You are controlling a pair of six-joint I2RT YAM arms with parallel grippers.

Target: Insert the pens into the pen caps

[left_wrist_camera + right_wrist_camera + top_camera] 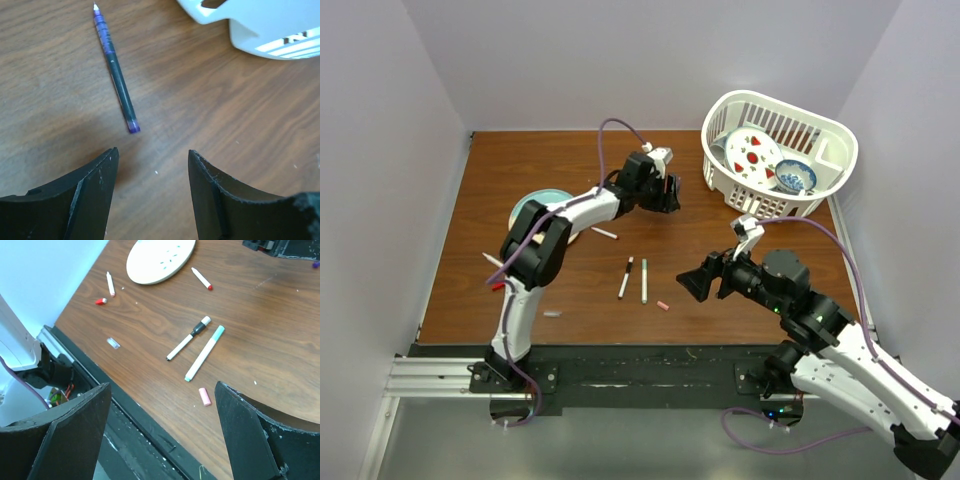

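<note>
Left hand hovers open just short of the purple pen, nothing held yet

Looks like the pick-up step: that pen lies flat on the table toward the far edge, near the basket, just ahead of the jaws. Next I'd guess it needs to slide forward, line up across the barrel and pinch. Right hand is wide open and empty too, by the pink cap near the front edge; two more pens lie beside it.
</note>
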